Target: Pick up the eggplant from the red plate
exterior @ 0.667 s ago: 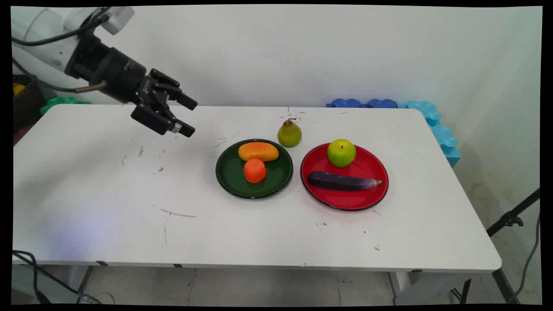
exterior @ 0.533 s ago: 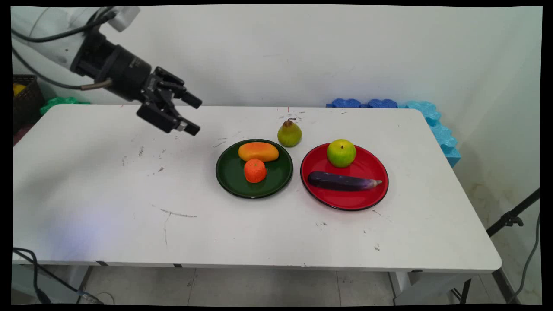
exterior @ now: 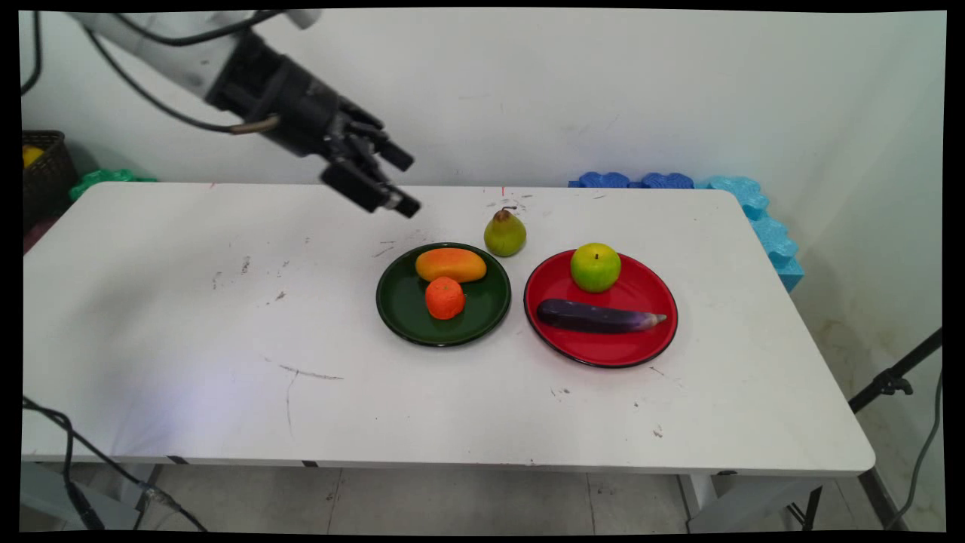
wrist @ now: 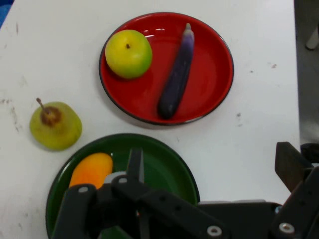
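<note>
My gripper (exterior: pixel 407 185) hangs open and empty above the table's far side, up and left of a dark green plate (exterior: pixel 407 317). That plate carries a mango (exterior: pixel 451 265) and an orange (exterior: pixel 445 297). A pear (exterior: pixel 504 234) stands on the table just behind it. To the right, a red plate (exterior: pixel 618 347) bears a green apple (exterior: pixel 595 267) and a purple eggplant (exterior: pixel 599 317). In the hand view the gripper (wrist: pixel 212 167) spans the green plate (wrist: pixel 164 164); the mango (wrist: pixel 91 170), pear (wrist: pixel 55 127), apple (wrist: pixel 128 53) and eggplant (wrist: pixel 177 79) show, and the linkage hides the orange.
Blue foam pieces (exterior: pixel 754 211) line the table's far right corner. A dark basket (exterior: pixel 45 166) and a green item (exterior: pixel 105 179) sit beyond the left end. A black stand leg (exterior: pixel 897 381) rises at the right, off the table.
The arm has swung right and slightly up, carrying the open gripper from the table's far left toward the green plate and pear. The fruit and plates have not moved.
</note>
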Available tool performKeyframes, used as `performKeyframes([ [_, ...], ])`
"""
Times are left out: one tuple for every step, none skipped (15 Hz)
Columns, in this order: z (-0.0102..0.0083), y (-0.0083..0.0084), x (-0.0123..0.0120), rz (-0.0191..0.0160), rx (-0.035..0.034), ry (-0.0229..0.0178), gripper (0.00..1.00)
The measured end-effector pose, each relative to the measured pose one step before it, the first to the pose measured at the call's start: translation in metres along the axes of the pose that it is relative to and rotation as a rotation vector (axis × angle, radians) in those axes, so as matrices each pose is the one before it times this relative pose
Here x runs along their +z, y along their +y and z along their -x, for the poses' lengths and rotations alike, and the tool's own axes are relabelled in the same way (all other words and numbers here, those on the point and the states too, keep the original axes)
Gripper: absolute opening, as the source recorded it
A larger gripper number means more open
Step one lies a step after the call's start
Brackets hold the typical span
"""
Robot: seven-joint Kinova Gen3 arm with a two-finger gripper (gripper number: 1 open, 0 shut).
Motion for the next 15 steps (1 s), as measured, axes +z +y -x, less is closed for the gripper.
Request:
performKeyframes([
  [-0.00510,0.00042,0.00456,-0.00370,-0.00002,-0.00206,1.00],
  [-0.00915,0.00045,0.00911,-0.00722,-0.00116,-0.00418,1.00],
  [-0.00749,0.00046,0.00780,-0.00651,-0.00133,-0.00420,1.00],
  [-0.00500,0.00042,0.00573,-0.00454,-0.00091,-0.00423,1.00],
  [-0.00731,0.00057,0.00863,-0.00654,-0.00102,-0.00596,1.00],
  [-0.00790,0.00117,0.01052,-0.00612,-0.00014,-0.00901,1.00],
  [-0.00636,0.00128,0.00938,-0.00424,-0.00116,-0.00802,1.00],
  [-0.00683,0.00155,0.01109,-0.00407,-0.00094,-0.01040,1.00],
  [-0.00649,0.00166,0.01165,-0.00283,0.00008,-0.01218,1.00],
  [-0.00633,0.00148,0.01191,-0.00179,-0.00090,-0.01194,1.00],
  [-0.00425,0.00127,0.00827,-0.00099,-0.00090,-0.00872,1.00],
  [-0.00669,0.00191,0.01386,0.00036,-0.00308,-0.01356,1.00],
  [-0.00582,0.00113,0.01256,0.00109,-0.00135,-0.01124,1.00],
  [-0.00472,0.00110,0.01103,0.00188,0.00058,-0.01068,1.00],
  [-0.00366,0.00062,0.00900,0.00195,0.00135,-0.00855,1.00],
])
